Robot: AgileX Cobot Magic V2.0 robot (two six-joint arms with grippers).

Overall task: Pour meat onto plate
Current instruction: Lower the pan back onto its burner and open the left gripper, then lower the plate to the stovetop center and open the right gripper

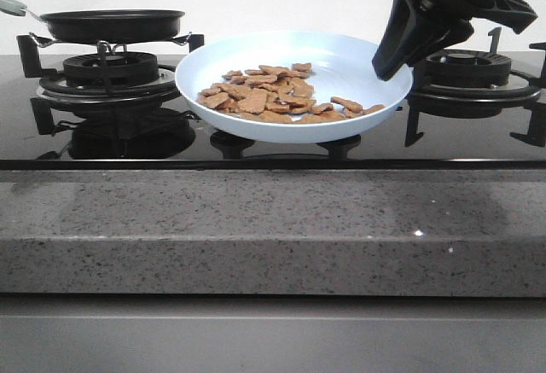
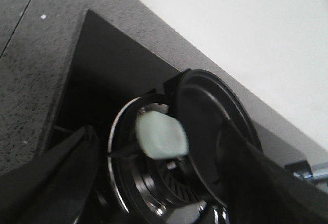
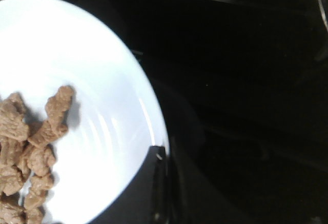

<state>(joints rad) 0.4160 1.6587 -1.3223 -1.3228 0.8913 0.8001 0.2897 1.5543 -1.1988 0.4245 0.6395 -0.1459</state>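
Lying loose and light on the plate [image 1: 375, 70], meat [image 1: 277, 96] looks crumbly, apt to slide. Best gripped at the glossy rim nearest the counter's right edge; right gripper [image 1: 397, 53] fingers are closed

plate [image 1: 256, 57]: 1 | frying pan [image 1: 113, 25]: 1 | burners [image 1: 109, 70]: 2 | meat [image 1: 273, 96]: many pieces
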